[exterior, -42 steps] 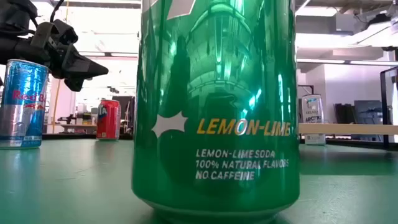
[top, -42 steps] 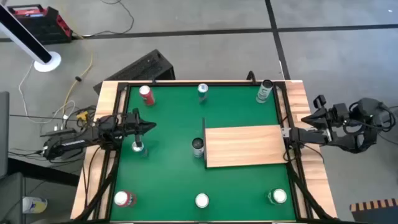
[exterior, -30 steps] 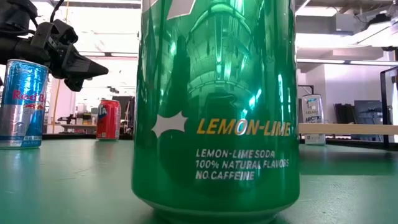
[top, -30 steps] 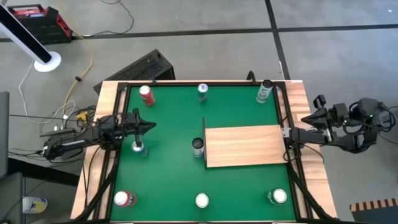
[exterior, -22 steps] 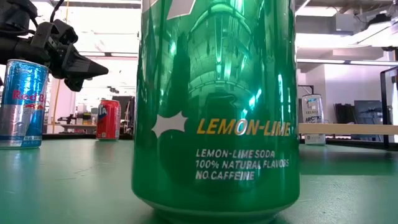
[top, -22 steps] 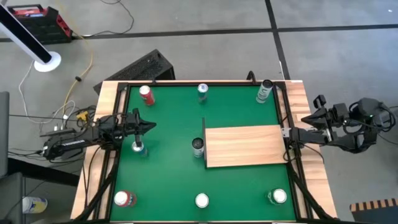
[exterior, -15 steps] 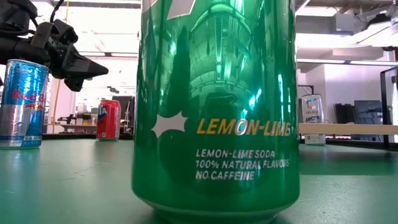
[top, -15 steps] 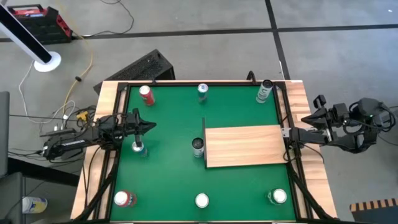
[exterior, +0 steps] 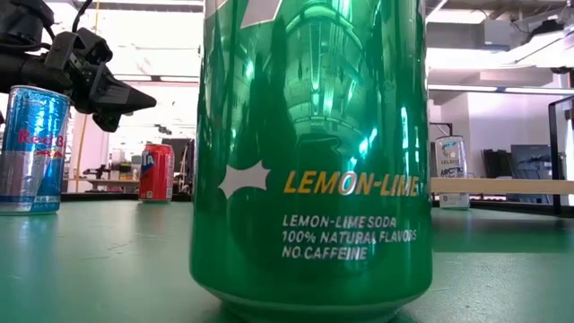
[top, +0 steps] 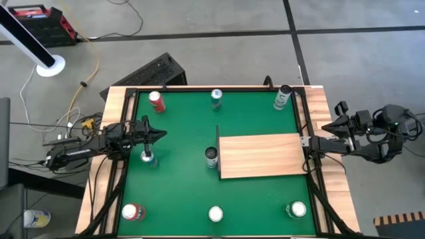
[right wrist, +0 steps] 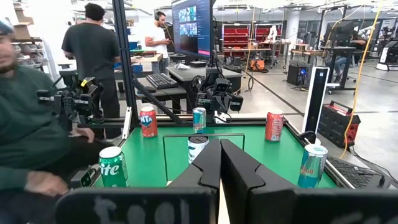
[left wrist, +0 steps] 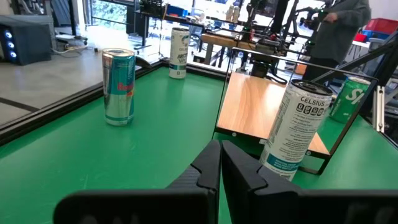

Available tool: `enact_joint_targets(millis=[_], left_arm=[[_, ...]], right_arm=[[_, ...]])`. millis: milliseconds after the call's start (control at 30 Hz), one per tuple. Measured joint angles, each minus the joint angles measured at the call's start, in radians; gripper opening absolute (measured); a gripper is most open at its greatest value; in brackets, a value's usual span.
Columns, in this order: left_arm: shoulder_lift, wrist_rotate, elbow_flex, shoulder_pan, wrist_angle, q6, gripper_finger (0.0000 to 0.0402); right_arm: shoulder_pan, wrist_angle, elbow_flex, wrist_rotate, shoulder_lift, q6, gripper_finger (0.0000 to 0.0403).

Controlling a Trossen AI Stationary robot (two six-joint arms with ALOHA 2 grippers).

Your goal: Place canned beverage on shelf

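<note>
The shelf [top: 260,157] is a light wooden board with a thin dark upright edge, raised above the green tabletop right of centre; it also shows in the left wrist view [left wrist: 258,106]. A Celsius can [top: 211,157] stands upright on the table just left of that edge [left wrist: 297,130]. A Red Bull can [top: 147,157] stands upright by the left edge [exterior: 31,148]. My left gripper [top: 159,136] is shut and empty, above the table just beyond the Red Bull can [exterior: 134,99]. My right gripper [top: 307,142] is shut and empty at the table's right edge, beside the shelf.
Upright cans ring the table: red [top: 156,100], blue-silver [top: 216,97] and white [top: 283,97] along the far edge; red [top: 133,212], a lemon-lime can [exterior: 309,152] and green [top: 297,210] along the near edge. People stand beyond the table's left side [right wrist: 93,43].
</note>
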Motion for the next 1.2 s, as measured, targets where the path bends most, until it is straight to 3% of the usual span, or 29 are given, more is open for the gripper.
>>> enact_joint_targets(millis=[767,1200], left_arm=[[0.000,0.000,0.000,0.000,0.000,-0.003,0.0000],[0.000,0.000,0.000,0.000,0.000,-0.135,0.0000]], right_arm=[[0.000,0.000,0.000,0.000,0.000,0.000,0.0033],[0.000,0.000,0.000,0.000,0.000,0.000,0.0033]])
